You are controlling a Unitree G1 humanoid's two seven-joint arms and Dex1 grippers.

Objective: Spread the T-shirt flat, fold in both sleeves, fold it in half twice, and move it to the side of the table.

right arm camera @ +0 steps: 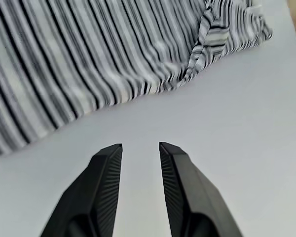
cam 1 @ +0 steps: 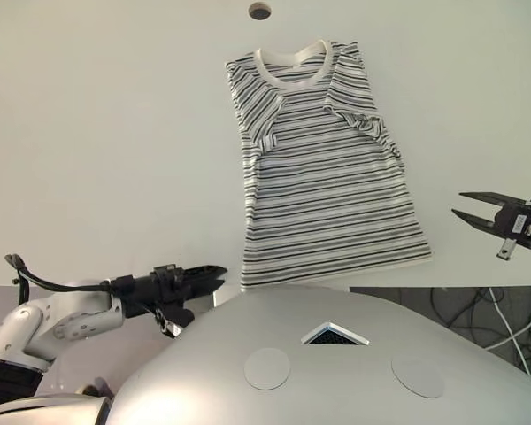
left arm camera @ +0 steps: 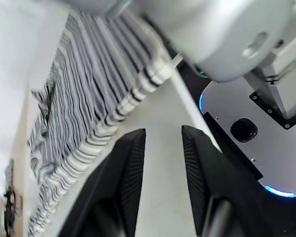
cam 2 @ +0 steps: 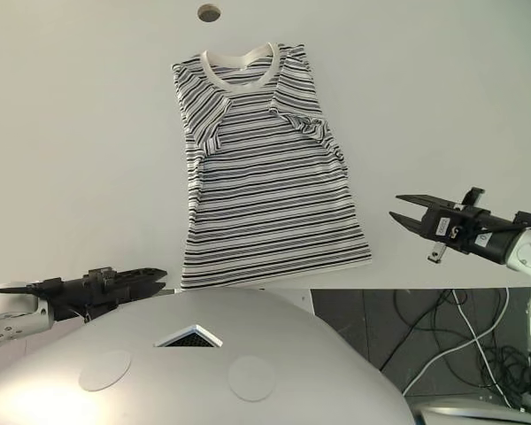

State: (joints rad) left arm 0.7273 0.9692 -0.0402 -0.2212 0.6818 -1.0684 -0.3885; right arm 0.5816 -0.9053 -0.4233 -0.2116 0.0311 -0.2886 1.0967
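Currently the T-shirt (cam 1: 327, 177) lies between left gripper (cam 1: 218, 276) and right gripper (cam 1: 457, 204), fingers (right arm camera: 106, 182) apart.

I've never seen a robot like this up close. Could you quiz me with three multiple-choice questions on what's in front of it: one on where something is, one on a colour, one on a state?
1. Where is the T-shirt?
A. Hanging from a gripper.
B. Lying on the table.
C. On the floor.

2. What colour is its collar?
A. Red.
B. Blue.
C. Cream.

3. How are the left gripper and right gripper?
A. Both open, holding nothing.
B. Both shut on the T-shirt.
C. One open, one shut on a sleeve.

Answers:
1 B: the T-shirt lies on the white tabletop, apart from both grippers.
2 C: the collar is plain cream above the stripes.
3 A: each wrist view shows a gap between the fingers, with nothing in it.
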